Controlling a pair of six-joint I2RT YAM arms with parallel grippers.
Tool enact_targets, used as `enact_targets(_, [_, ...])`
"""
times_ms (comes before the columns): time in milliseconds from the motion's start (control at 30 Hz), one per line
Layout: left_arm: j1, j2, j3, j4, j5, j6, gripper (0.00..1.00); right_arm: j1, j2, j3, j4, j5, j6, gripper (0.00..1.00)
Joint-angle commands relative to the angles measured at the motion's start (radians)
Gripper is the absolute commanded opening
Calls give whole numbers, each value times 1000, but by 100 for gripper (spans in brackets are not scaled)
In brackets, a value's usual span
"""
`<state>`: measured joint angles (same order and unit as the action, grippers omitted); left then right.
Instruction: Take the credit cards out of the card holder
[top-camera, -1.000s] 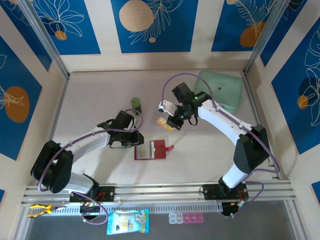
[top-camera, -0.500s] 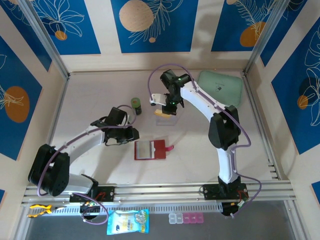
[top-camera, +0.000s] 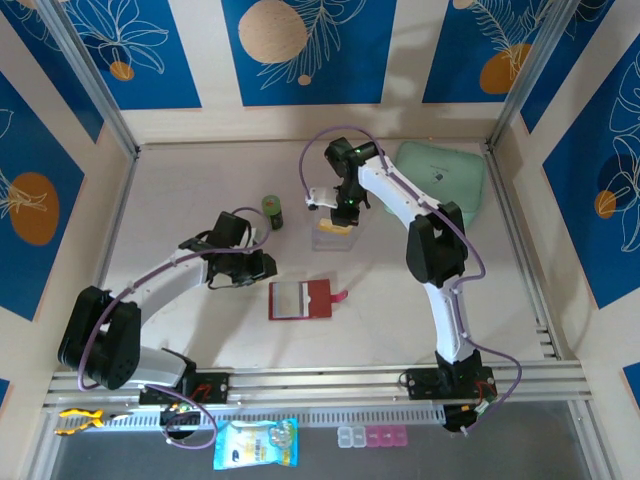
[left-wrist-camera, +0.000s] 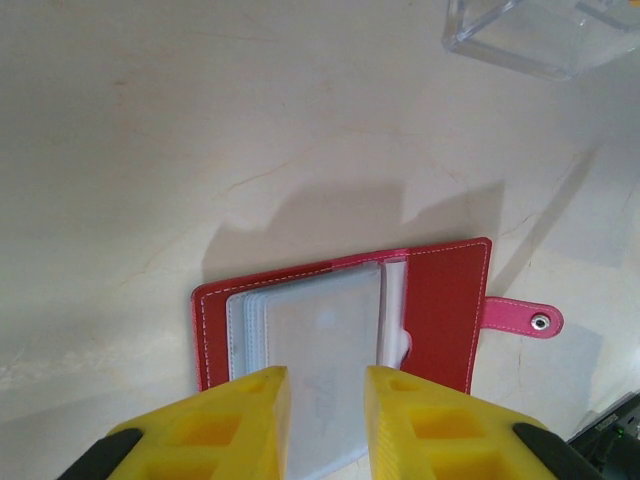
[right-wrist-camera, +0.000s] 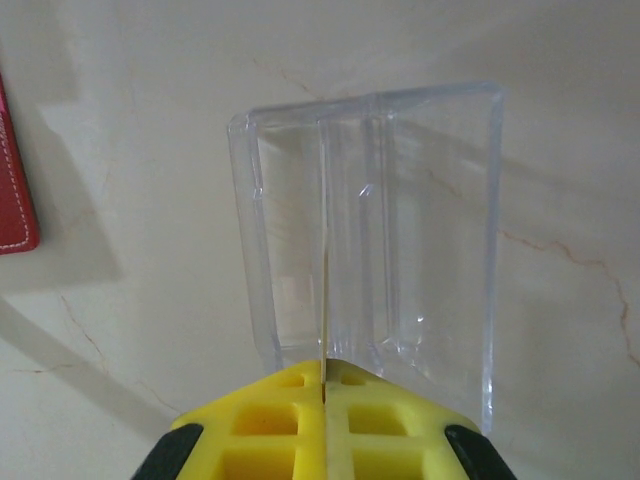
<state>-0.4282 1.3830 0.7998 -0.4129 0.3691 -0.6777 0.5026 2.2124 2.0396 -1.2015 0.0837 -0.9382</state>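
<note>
My right gripper (right-wrist-camera: 325, 420) has its yellow fingers pressed together on the credit cards (top-camera: 334, 229), pinched edge-on so that I cannot tell how many there are. They hang just above the open clear plastic box (right-wrist-camera: 420, 220), which sits on the table (top-camera: 200, 180) at about 12 o'clock from the card holder (left-wrist-camera: 440, 300). My left gripper (left-wrist-camera: 327, 420) has its fingers slightly spread with nothing between them, above and just beyond the far left corner of the holder. The holder lies open and flat, its greyish sleeves (left-wrist-camera: 310, 340) facing up and its closure tab (left-wrist-camera: 520, 318) sticking out at 3 o'clock. In the top view the holder lies at 4 o'clock from my left gripper. A mint-green pouch (top-camera: 445, 178) lies at 2 o'clock from the box.
</note>
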Motion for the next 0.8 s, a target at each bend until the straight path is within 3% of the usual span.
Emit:
enact_targets(0, [14, -13, 11, -23, 24, 17, 26, 1, 16, -20, -30, -6, -24, 0])
enact_targets(600, [26, -38, -25, -2, 36, 4, 27, 49, -1, -170, -27, -77, 14, 0])
enact_targets(667, [25, -39, -25, -2, 36, 3, 27, 51, -9, -185, 0, -49, 28, 13])
enact_targets(767, [28, -41, -22, -5, 36, 6, 27, 46, -26, -183, 22, -24, 47, 20])
